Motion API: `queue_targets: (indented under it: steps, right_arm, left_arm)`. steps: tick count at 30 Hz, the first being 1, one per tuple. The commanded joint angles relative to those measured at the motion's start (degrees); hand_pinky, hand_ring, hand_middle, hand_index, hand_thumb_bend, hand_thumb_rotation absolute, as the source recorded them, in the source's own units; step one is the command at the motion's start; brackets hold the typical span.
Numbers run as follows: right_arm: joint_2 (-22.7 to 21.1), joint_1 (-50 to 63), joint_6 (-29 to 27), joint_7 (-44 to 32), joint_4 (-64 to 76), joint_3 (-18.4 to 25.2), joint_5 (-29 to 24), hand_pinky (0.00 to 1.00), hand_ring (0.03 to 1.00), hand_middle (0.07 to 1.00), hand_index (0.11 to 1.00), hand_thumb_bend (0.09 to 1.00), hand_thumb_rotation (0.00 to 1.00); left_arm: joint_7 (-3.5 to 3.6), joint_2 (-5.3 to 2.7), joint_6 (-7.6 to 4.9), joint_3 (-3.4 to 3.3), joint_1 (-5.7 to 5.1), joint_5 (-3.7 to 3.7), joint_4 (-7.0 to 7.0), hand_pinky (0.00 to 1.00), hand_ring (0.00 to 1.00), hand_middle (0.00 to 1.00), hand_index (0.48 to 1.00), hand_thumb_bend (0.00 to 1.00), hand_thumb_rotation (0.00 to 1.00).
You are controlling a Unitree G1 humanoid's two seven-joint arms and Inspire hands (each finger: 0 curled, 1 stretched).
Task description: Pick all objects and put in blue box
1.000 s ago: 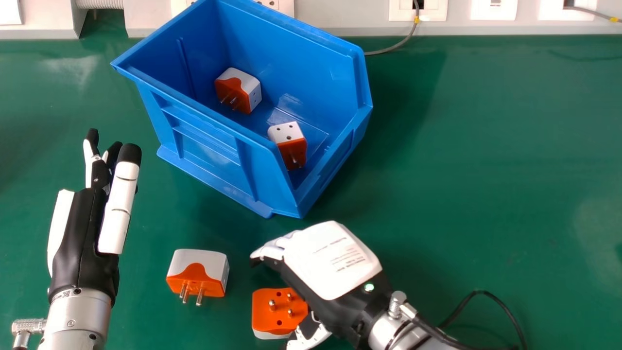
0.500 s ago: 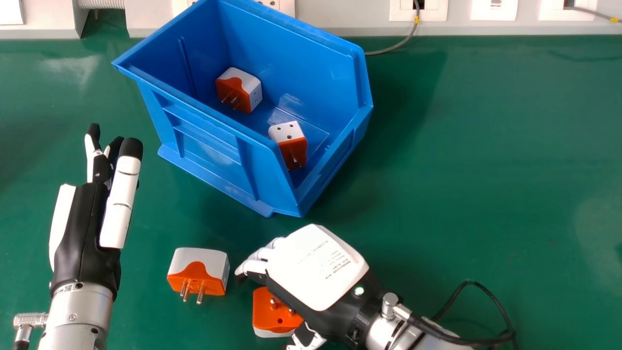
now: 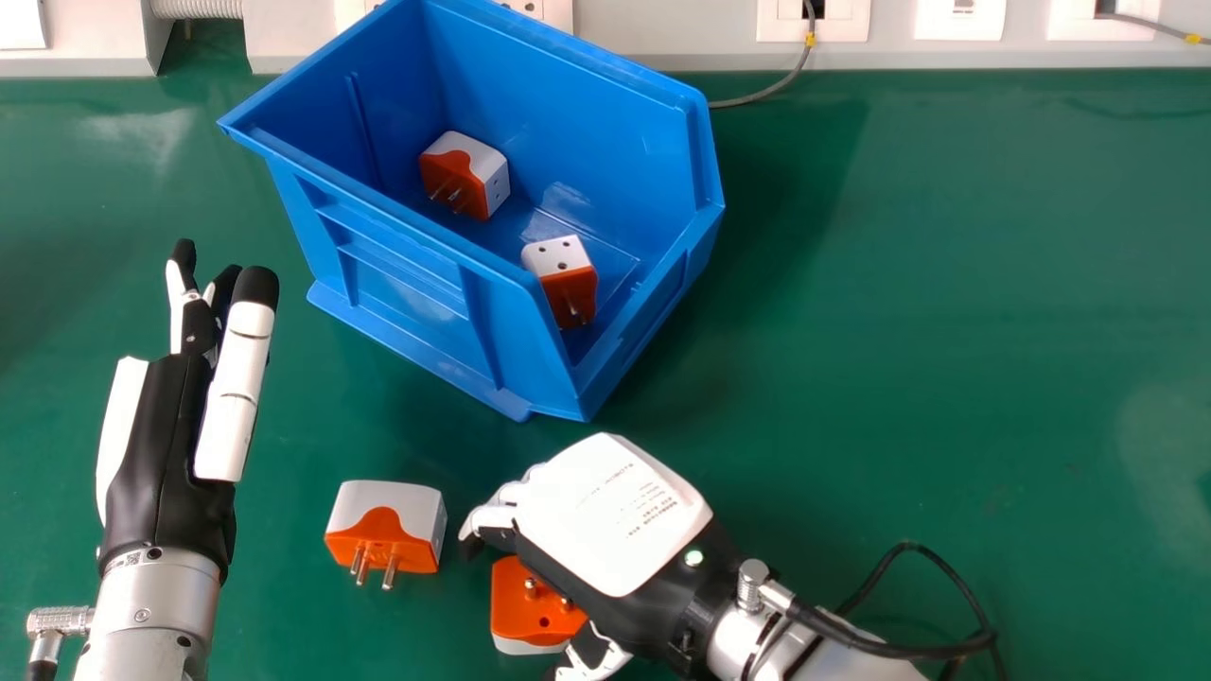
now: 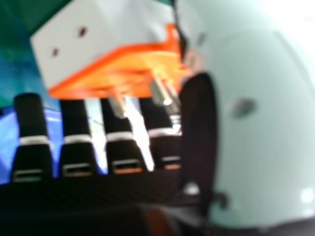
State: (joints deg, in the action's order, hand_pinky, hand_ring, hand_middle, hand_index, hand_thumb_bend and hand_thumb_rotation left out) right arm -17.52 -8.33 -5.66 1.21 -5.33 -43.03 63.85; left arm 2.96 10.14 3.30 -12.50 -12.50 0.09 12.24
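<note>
The orange-and-white adapter (image 3: 525, 619) sits at the frame's lower centre, partly beneath the right hand (image 3: 615, 515), between its parted thumb (image 4: 256, 147) and fingers (image 4: 118, 147) (prongs (image 3: 531, 587) up, so closing sideways round the body looks best).

Your left robot hand (image 3: 159, 445) was at the view's left, pointing forward on its silver forearm (image 3: 142, 619), which came up from the bottom edge. Its fingers were extended. Your right robot hand (image 3: 610, 515) lay low near the middle, back upward, angled forward and to the left. Its silver forearm (image 3: 733, 632) slanted in from the bottom edge, and a small green light (image 3: 693, 558) glowed near the wrist. In the right hand view, its fingers (image 4: 33, 118) stood nearly straight, side by side and slightly apart, with the thumb (image 4: 266, 142) beside them.
</note>
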Motion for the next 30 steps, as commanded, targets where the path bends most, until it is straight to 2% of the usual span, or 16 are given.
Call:
queue_targets:
  steps: [1,7,18,23,30]
  right_arm:
    - [-1.5,-0.4,2.8,-1.4,-1.5,0.6,2.8,0.61,0.704,0.715,0.688,0.477,0.05]
    - [-2.6,-2.7,1.6,-2.8,-3.5,0.2,2.9,0.6,0.691,0.704,0.66,0.523,0.06]
    - [-3.1,-4.8,0.8,-3.3,-6.4,-0.7,2.9,0.58,0.67,0.678,0.623,0.572,0.01]
    - [-3.2,-5.7,1.0,-3.7,-7.1,-1.1,3.2,0.57,0.663,0.672,0.535,0.527,0.09]
    - [-3.0,-6.9,1.1,-4.6,-7.8,-1.3,2.4,0.56,0.653,0.666,0.504,0.513,0.11]
  left_arm:
    - [0.07,0.64,0.06,-0.35,0.7,-0.18,1.36,0.92,0.98,0.98,1.0,0.64,1.0]
    - [0.15,0.49,0.47,-0.43,0.5,-0.43,2.13,0.92,0.98,0.98,1.0,0.64,1.0]
    - [-0.06,0.37,1.24,-0.25,0.86,-0.24,2.41,0.91,0.98,0.98,1.0,0.65,1.0]
    - [-0.19,0.31,1.62,-0.14,1.01,-0.09,2.67,0.91,0.98,0.98,1.0,0.65,1.0]
    - [-0.13,0.46,2.39,-0.15,1.19,-0.01,3.02,0.91,0.98,0.98,1.0,0.65,1.0]
